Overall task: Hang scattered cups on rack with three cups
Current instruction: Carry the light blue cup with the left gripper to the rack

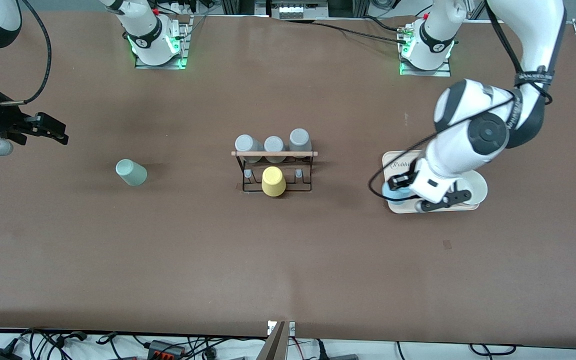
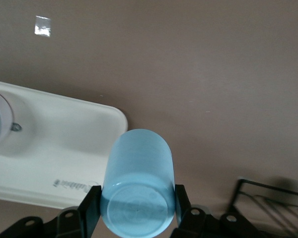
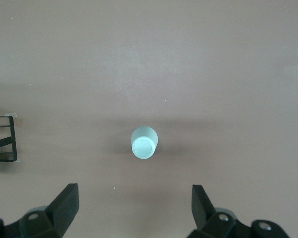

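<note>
The light blue cup [image 1: 393, 192] is clamped between my left gripper's [image 1: 397, 191] fingers, over the rack-side end of the cream tray [image 1: 393, 159]. In the left wrist view the cup [image 2: 139, 188] fills the gap between the fingers [image 2: 89, 210]. The mint-green cup [image 1: 131, 172] lies on the table toward the right arm's end and also shows in the right wrist view [image 3: 144, 143]. My right gripper [image 1: 50, 130] is open and empty, above the table near that cup. The rack [image 1: 274, 154] stands mid-table.
Three grey tumblers [image 1: 274, 145] sit on the rack's pegs farther from the camera, and a yellow tumbler [image 1: 273, 181] on its nearer side. A white cup [image 1: 475, 187] sits on the tray. The rack's corner shows in the left wrist view [image 2: 268, 198].
</note>
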You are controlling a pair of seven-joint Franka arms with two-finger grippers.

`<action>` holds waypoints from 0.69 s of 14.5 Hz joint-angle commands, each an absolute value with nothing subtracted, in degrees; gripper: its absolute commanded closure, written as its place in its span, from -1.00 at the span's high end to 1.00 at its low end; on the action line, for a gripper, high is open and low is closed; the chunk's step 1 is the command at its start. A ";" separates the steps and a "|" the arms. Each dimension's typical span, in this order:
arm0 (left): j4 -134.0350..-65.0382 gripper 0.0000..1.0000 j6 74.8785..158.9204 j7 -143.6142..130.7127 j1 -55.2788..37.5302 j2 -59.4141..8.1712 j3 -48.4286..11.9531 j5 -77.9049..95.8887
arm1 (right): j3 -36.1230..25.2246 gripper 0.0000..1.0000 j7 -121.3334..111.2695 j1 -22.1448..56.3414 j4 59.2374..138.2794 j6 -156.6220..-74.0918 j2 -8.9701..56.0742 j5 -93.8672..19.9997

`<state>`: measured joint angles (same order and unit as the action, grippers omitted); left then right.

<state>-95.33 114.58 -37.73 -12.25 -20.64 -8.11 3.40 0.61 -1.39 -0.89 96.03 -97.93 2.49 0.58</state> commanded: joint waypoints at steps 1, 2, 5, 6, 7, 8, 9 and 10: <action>-85.10 -0.29 110.92 -46.90 -16.95 -26.27 -7.91 4.04 | 0.79 1.00 -2.20 -1.32 95.10 -97.65 2.81 0.35; -83.51 -0.29 110.92 -50.41 -18.88 -26.98 -7.91 4.13 | 0.79 1.00 -2.20 -1.32 95.10 -97.65 2.73 0.35; -80.43 -0.29 110.92 -58.51 -23.98 -29.35 -7.91 4.22 | 0.79 1.00 -2.20 -1.32 95.10 -97.65 2.72 0.35; -78.77 -0.29 111.00 -60.62 -25.65 -30.49 -7.91 4.22 | 0.79 1.00 -2.20 -1.32 95.10 -97.73 2.81 0.35; -77.79 -0.29 111.01 -62.38 -27.06 -31.37 -7.91 4.22 | 0.79 1.00 -2.20 -1.32 95.10 -97.73 2.81 0.35; -77.00 -0.29 111.01 -63.97 -28.46 -31.99 -7.91 4.13 | 0.79 1.00 -2.20 -1.32 95.01 -97.73 2.99 0.35; -76.73 -0.29 111.01 -64.85 -29.17 -32.25 -7.91 4.13 | 0.79 1.00 -2.20 -1.32 95.10 -97.73 3.08 0.18; -76.73 -0.29 111.09 -65.47 -29.88 -32.34 -7.91 4.13 | 0.79 1.00 -2.20 -1.32 95.10 -97.65 3.16 0.26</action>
<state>-80.07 112.88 -63.89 -28.65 -30.65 -8.45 3.43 0.60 -1.39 -0.90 96.02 -97.94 2.59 0.58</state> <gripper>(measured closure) 0.366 0.000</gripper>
